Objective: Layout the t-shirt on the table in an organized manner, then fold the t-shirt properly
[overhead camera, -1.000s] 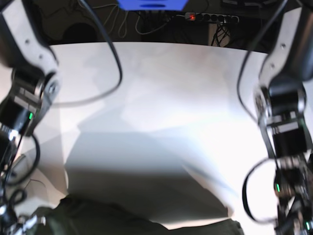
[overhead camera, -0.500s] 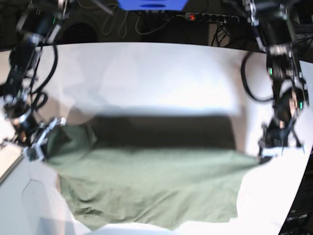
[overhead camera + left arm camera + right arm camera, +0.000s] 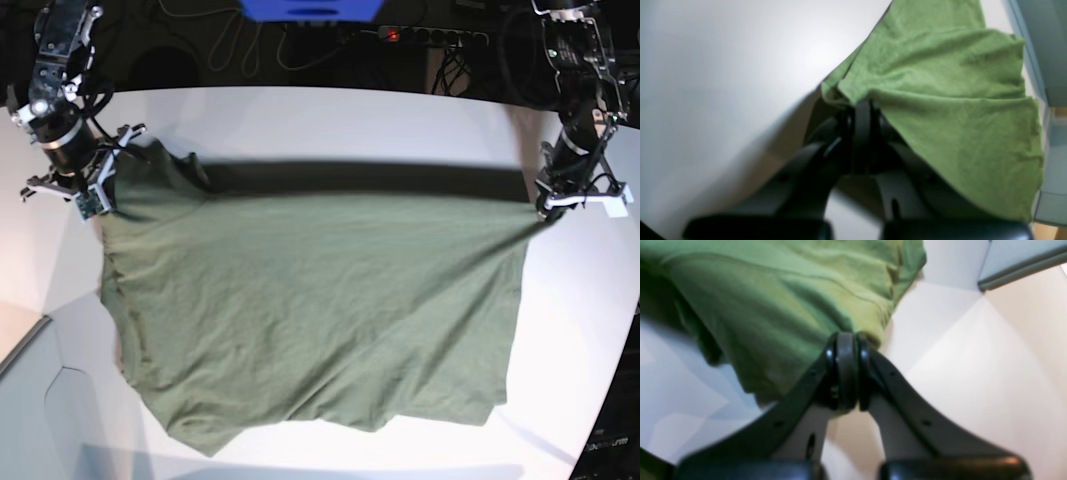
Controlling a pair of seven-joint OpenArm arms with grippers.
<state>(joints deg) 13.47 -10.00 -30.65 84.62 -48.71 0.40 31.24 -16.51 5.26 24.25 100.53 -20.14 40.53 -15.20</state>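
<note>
Left gripper and right gripper each clamp a far corner of the t-shirt. Fabric looks light and limp over the surface; best gripped at hems and corners.

1. The base view looks steeply down from above onto the whole desk, both arms at its far corners.
2. The left wrist view sits right behind the left hand, close over the shirt.
3. The right wrist view sits likewise behind the right hand.
4. All three share the shirt and desk.
</note>
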